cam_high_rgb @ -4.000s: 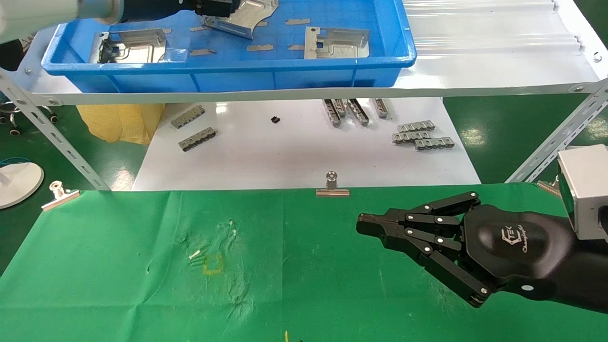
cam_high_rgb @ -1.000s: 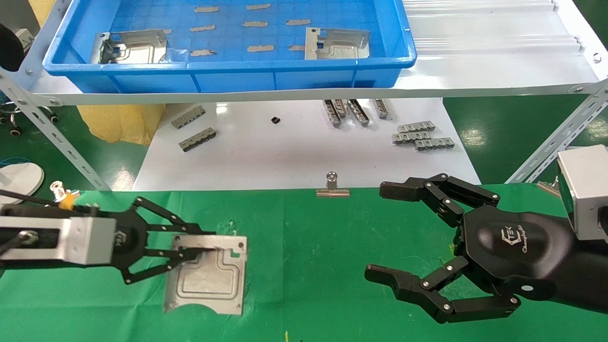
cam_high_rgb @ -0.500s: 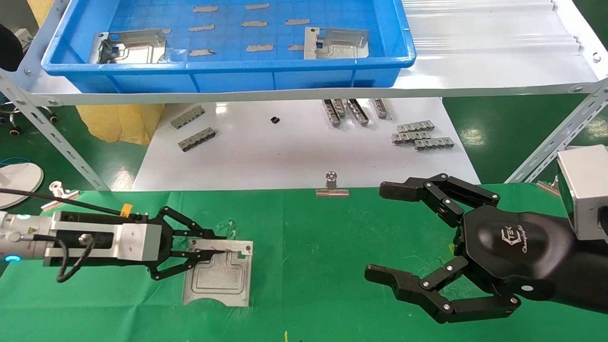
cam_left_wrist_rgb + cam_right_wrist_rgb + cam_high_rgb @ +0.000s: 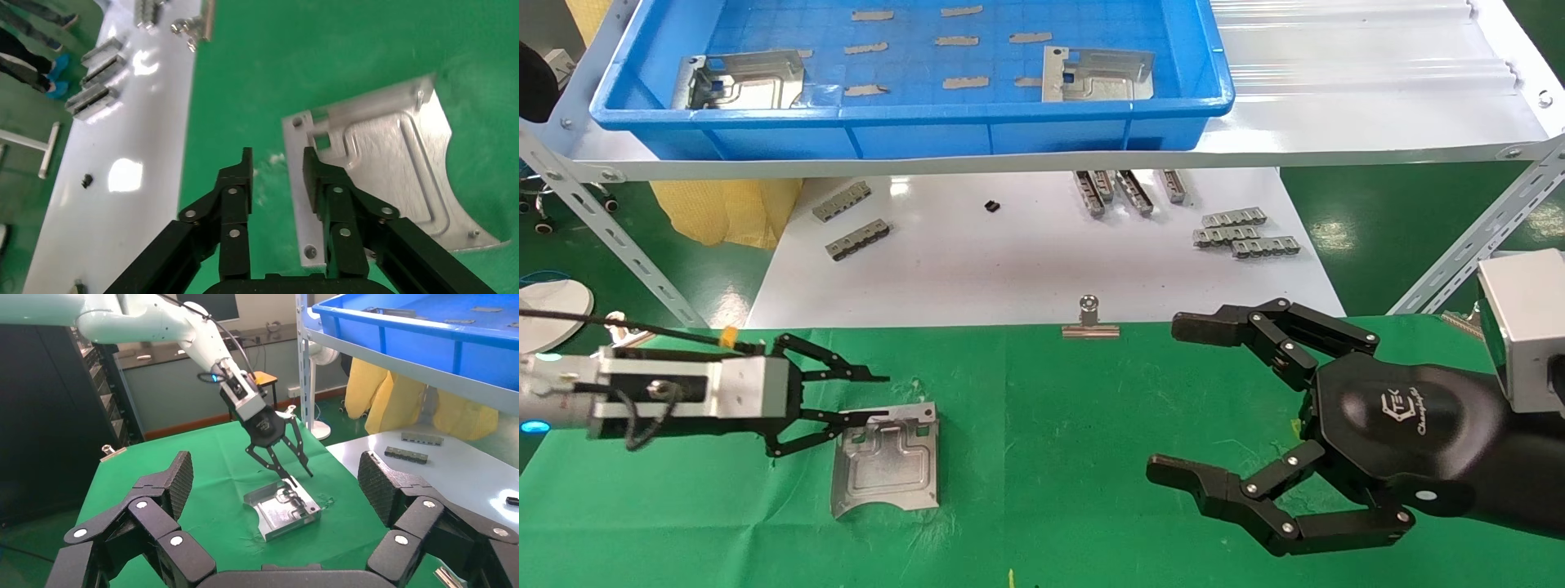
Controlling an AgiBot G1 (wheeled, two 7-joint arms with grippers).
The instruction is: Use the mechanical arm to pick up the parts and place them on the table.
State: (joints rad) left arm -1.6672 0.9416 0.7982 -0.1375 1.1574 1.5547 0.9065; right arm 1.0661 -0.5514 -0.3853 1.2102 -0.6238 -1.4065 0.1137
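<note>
One silvery stamped part point(image 4: 887, 461) lies on the green cloth table point(image 4: 1050, 490), left of centre. My left gripper point(image 4: 870, 400) is open at the part's far-left edge, with one finger over that edge and the other off it. The left wrist view shows the spread jaws point(image 4: 278, 162) and the part point(image 4: 392, 165) flat on the cloth. My right gripper point(image 4: 1173, 400) is open and empty, hovering over the table's right side. In its wrist view point(image 4: 275, 478) it faces the part point(image 4: 284, 508) and the left gripper point(image 4: 291, 471). Two more parts point(image 4: 744, 82) point(image 4: 1095, 75) lie in the blue tray point(image 4: 911, 110).
The blue tray stands on a raised white shelf point(image 4: 1336, 98) on angled metal struts point(image 4: 609, 229). Below it a glossy white board point(image 4: 1026, 261) carries small grey slotted strips point(image 4: 1242, 233). Binder clips point(image 4: 1091, 322) pin the cloth's far edge.
My left gripper carried a part from the tray to the cloth, then opened and let it go. The part now lies flat. My right gripper opened earlier and has since held still.
</note>
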